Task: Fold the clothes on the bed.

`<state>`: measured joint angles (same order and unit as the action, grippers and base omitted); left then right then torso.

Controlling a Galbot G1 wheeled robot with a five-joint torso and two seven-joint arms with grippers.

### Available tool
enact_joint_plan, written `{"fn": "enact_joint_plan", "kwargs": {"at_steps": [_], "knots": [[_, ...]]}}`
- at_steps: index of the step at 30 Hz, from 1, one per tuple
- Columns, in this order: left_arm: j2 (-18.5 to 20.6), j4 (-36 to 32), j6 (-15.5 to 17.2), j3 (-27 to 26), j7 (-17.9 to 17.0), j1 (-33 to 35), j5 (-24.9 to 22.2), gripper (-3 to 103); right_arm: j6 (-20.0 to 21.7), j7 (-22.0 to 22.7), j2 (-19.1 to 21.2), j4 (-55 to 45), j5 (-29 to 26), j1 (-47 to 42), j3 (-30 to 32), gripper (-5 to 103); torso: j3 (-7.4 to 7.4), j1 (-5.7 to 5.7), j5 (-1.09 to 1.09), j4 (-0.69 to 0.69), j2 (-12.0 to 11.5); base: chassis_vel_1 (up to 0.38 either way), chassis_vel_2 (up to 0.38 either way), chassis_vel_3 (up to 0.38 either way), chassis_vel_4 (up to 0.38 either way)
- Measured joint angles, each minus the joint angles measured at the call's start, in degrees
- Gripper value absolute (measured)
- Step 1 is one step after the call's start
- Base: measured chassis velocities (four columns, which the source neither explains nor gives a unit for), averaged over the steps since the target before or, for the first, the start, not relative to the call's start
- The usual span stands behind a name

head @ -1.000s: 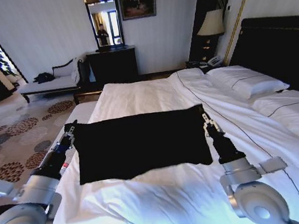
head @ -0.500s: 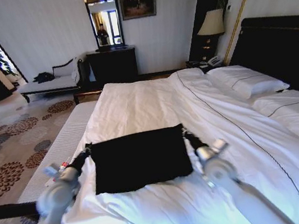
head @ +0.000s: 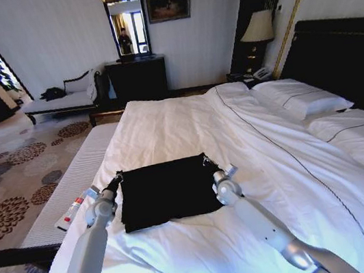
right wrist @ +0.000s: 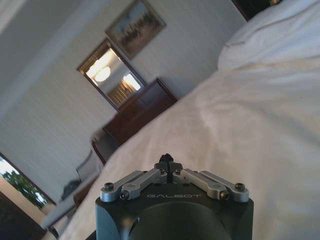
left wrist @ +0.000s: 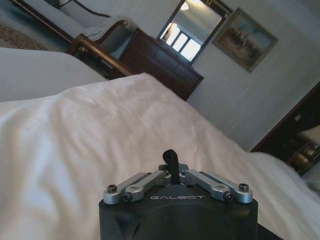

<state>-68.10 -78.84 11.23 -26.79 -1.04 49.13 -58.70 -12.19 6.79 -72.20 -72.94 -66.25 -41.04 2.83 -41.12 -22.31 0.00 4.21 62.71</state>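
While the shirt (head: 168, 191) hangs over the bed (head: 300, 180), I see my 2 grippers, left (head: 116, 181) and right (head: 208, 163), pinching its far corners.

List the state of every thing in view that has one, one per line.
Black T-shirt: held up by its far corners, hanging over the duvet.
Left end effector: shut, at the shirt's far left corner.
Right end effector: shut, at its far right corner.
White duvet: spread, wrinkled.
Bedside lamp: unlit.

The big bed (head: 187, 122) fills the middle and right of the frame. A white duvet (head: 293, 181) covers it. White pillows (head: 301, 100) lie at upper right. The black T-shirt (head: 168, 190) hangs from both grippers over the duvet, lower middle.
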Motion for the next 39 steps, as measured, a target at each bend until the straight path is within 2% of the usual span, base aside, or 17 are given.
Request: {"fn": "enact_joint_plan", "kwargs": {"at_steps": [8,18,24,39], "knots": [[-0.5,-0.2,-1.4,0.0,1.7,1.0,0.5,1,-1.2,-1.6,0.1,-0.6,-0.3,-0.7,1.0,0,0.01,0.01,-0.01,-0.01,0.0,0.0,0.0,0.0,0.0],[1.5,-8.6,-2.2,-2.5,3.2,10.8,0.6,1,-1.3,-1.2,3.1,-9.1,-1.1,-11.7,3.4,0,0.02,0.03,0.0,0.0,0.0,0.0,0.0,0.0,0.0],[1.3,-11.3,-2.2,-3.3,3.4,14.3,1.1,1,-1.4,-0.7,3.8,-10.8,-0.9,-14.4,4.3,0,0.02,0.03,0.0,0.0,0.0,0.0,0.0,0.0,0.0],[2.3,-18.2,-3.0,-5.4,4.3,26.3,4.2,1,-1.3,4.2,4.6,-18.3,2.9,-22.0,5.9,0,0.01,0.02,-0.01,-0.01,0.0,0.0,0.0,0.0,0.0]]}}
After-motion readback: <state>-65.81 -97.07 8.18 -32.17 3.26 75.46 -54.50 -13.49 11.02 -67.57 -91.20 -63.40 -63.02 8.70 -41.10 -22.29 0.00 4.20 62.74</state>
